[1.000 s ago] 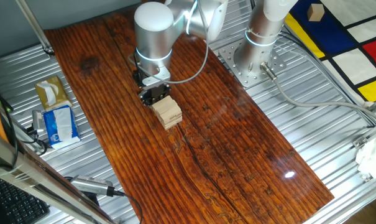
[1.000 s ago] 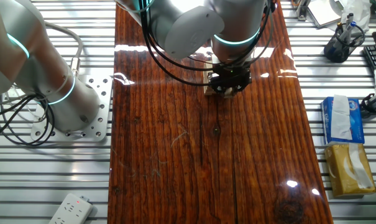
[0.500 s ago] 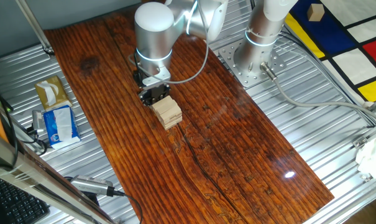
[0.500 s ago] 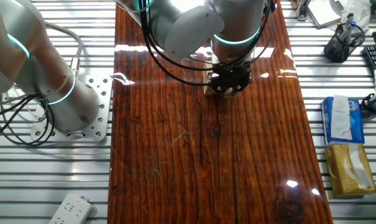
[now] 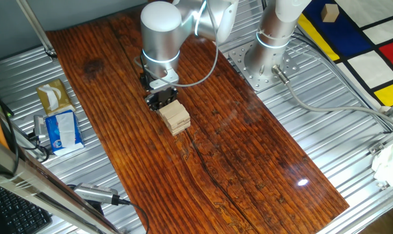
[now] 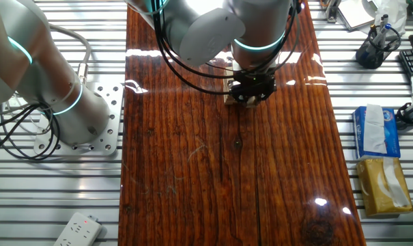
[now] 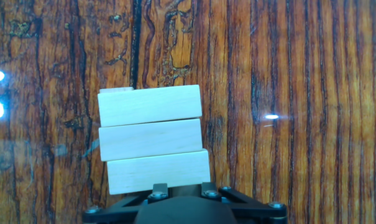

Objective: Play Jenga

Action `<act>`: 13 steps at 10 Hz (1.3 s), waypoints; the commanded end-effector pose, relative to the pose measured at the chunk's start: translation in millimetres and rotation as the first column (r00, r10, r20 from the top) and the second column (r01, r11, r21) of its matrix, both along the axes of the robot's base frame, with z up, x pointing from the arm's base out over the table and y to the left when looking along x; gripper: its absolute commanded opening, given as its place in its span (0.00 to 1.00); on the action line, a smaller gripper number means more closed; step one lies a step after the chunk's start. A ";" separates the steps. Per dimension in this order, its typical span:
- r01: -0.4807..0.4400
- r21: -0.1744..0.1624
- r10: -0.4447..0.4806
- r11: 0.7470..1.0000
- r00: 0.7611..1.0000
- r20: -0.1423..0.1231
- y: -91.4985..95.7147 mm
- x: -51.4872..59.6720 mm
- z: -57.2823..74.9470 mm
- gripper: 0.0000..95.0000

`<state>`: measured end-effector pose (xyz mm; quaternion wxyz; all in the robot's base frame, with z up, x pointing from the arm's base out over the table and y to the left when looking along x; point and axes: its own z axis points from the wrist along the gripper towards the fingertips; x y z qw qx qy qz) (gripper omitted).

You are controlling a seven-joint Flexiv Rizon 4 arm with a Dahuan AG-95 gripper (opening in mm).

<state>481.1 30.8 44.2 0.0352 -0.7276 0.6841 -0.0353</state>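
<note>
The Jenga tower [image 5: 175, 117] is a small stack of pale tan wooden blocks on the dark wooden tabletop [image 5: 248, 149]. In the hand view the Jenga tower [image 7: 151, 138] shows three top blocks lying side by side. A sliver of a lower block pokes out at its far left corner. My gripper [image 5: 162, 101] hangs low, right against the tower's side. In the hand view the gripper [image 7: 184, 188] sits at the nearest block's edge, its two fingers a little apart and their tips hidden. In the other fixed view the gripper [image 6: 250, 92] covers most of the tower [image 6: 227, 98].
A blue-and-white tissue packet [image 5: 61, 130] and a tan tissue box [image 5: 53, 96] lie on the metal bench to the left. The arm's base [image 5: 267, 58] stands beside the board. A lone wooden cube [image 5: 329, 12] sits far off on the coloured mat. A power strip [image 6: 76, 229] lies by the bench corner.
</note>
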 end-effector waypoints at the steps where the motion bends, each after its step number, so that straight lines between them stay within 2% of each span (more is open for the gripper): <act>1: -0.010 -0.003 0.010 1.000 1.000 0.004 -0.4 0.2 -0.1 0.00; 13: -0.029 -0.005 0.029 1.000 0.999 0.014 -0.9 0.0 0.0 0.00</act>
